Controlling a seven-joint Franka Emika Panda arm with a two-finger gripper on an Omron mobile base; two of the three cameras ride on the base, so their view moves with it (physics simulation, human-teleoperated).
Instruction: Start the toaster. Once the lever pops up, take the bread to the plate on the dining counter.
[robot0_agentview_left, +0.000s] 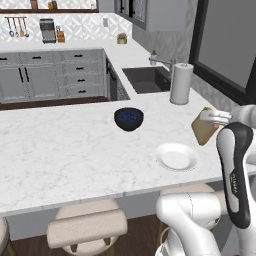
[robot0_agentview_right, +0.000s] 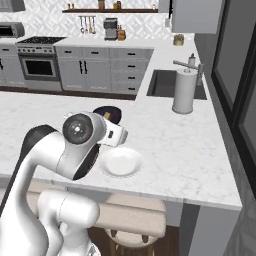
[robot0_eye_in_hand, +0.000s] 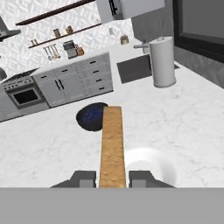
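**Carrying the bread to the plate**

My end effector (robot0_eye_in_hand: 112, 179) is clamped on the bread (robot0_eye_in_hand: 112, 144), held edge-up above the bench (robot0_agentview_left: 60, 150) near its front edge. The plate (robot0_agentview_left: 176, 156) lies just beside. I judge I should centre over it, lower flat, then release gently.

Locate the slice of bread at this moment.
The bread hangs in the claw, held on edge above the dining counter, just right of the white plate in the left base view.
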